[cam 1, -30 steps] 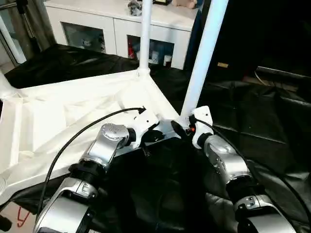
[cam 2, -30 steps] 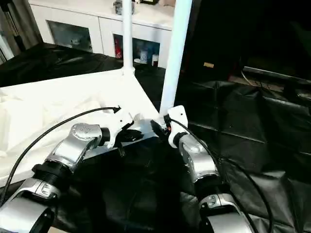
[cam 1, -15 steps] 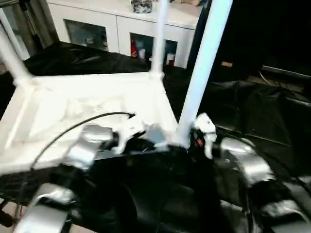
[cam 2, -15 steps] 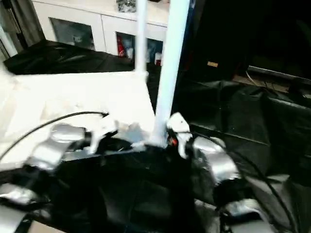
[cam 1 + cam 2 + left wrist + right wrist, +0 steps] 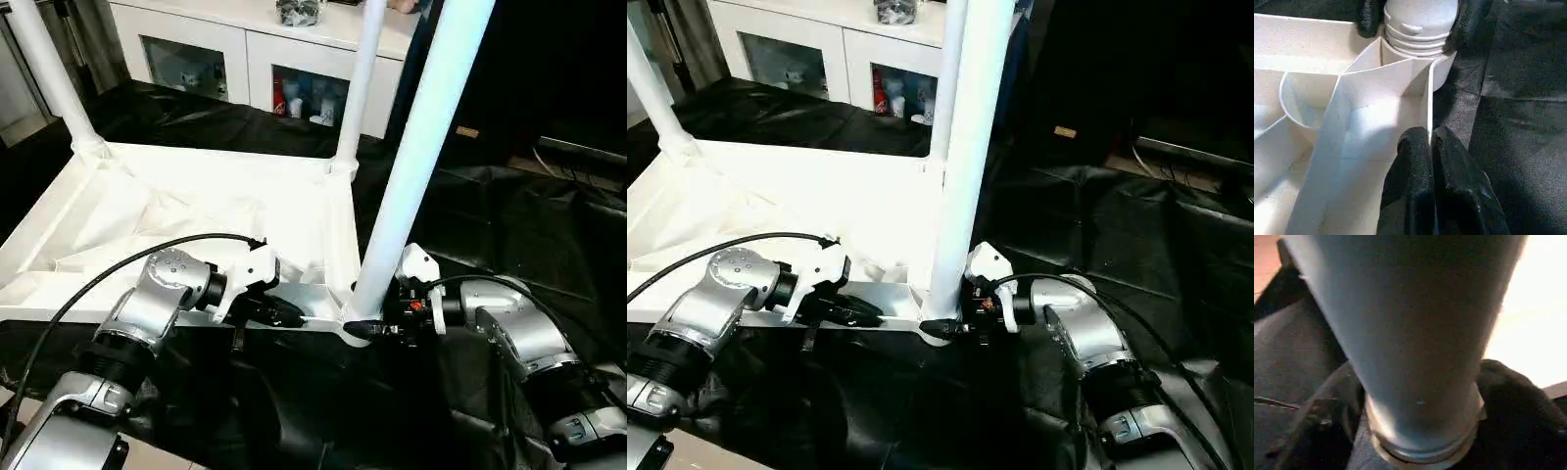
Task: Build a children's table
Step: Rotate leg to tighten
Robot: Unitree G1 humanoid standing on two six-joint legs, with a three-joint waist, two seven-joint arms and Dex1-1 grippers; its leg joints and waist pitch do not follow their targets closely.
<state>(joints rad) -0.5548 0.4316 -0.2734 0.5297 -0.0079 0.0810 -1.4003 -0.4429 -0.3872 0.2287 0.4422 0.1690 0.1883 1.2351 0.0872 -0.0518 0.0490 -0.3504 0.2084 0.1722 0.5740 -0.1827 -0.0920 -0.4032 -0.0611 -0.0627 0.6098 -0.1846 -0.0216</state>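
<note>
The children's table lies upside down on a black sheet, with the ribbed underside of its white top (image 5: 196, 206) facing up. Three white tube legs stand in corner sockets: far left (image 5: 44, 69), far right (image 5: 358, 88) and near right (image 5: 416, 186). My left gripper (image 5: 289, 316) is shut on the thin near rim of the top (image 5: 1400, 98), just beside the near right socket. My right gripper (image 5: 364, 329) reaches in from the right. Its black fingers (image 5: 1513, 396) press on both sides of the near right leg's ribbed base (image 5: 1420, 24).
A white cabinet with glass doors (image 5: 245, 49) stands behind the table. The black sheet (image 5: 509, 215) covers the floor around and to the right. A black cable (image 5: 127, 264) loops over my left forearm. Dark furniture (image 5: 549, 69) stands at the back right.
The table has turned, bringing the far left leg into view. My right forearm now comes in from the right at the near leg's base. The left gripper still pinches the rim.
</note>
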